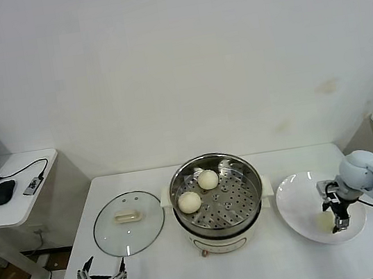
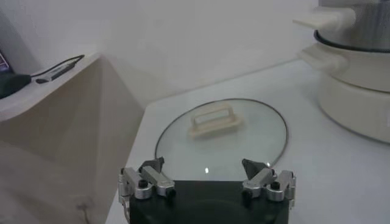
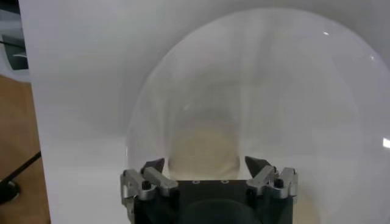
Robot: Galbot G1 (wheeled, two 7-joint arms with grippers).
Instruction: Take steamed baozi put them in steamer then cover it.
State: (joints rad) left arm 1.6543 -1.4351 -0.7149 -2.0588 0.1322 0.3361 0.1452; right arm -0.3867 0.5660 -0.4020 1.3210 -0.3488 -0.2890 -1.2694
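The steel steamer [image 1: 220,213] stands mid-table with two cream-white baozi on its perforated tray, one at the back [image 1: 208,179] and one at the left [image 1: 189,202]. A third baozi [image 1: 324,219] lies on the white plate [image 1: 295,202] at the right; in the right wrist view it [image 3: 203,149] sits between the open jaws. My right gripper [image 1: 339,220] [image 3: 205,164] is low over the plate, open, straddling that bun. A fourth baozi shows partly on the plate beside the right gripper. The glass cover [image 1: 128,222] [image 2: 222,137] lies flat left of the steamer. My left gripper [image 1: 103,277] [image 2: 204,167] is open and empty near the front left edge.
A side table [image 1: 13,200] at the far left holds a black mouse [image 1: 2,192] and a laptop. The steamer's white handle and base [image 2: 350,79] show in the left wrist view beyond the cover.
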